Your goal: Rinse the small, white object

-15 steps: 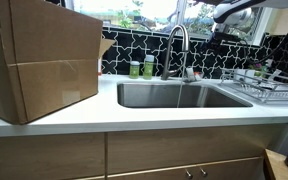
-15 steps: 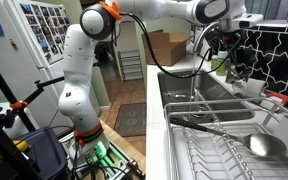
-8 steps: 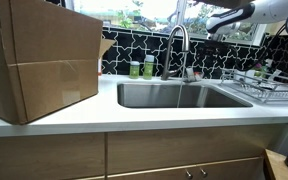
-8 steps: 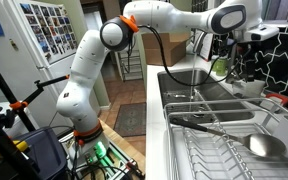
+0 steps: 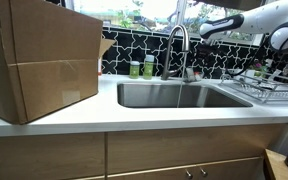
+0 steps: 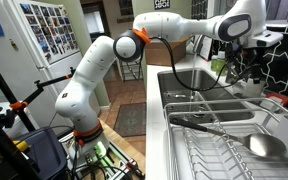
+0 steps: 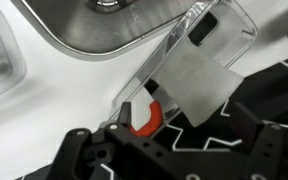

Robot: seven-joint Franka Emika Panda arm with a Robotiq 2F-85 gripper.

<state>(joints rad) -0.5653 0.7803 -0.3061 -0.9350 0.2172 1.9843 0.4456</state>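
While the white robot arm point(image 6: 169, 25) reaches across the stainless-steel sink basin point(image 5: 174, 95), its black two-finger gripper point(image 6: 246, 62) hangs above the back counter, beside the black patterned tile backsplash point(image 5: 224, 55). In the wrist view the dark fingers point(image 7: 76, 148) stand wide apart with nothing between them, over a clear plastic holder point(image 7: 199, 60) with an orange-red piece, resting on the white countertop point(image 7: 54, 105) by the sink's corner. A tall chrome faucet point(image 5: 176, 45) and two small green bottles point(image 5: 141, 68) stand behind the basin. The small, white object shows large in the wrist view, lying on the clear plastic holder.
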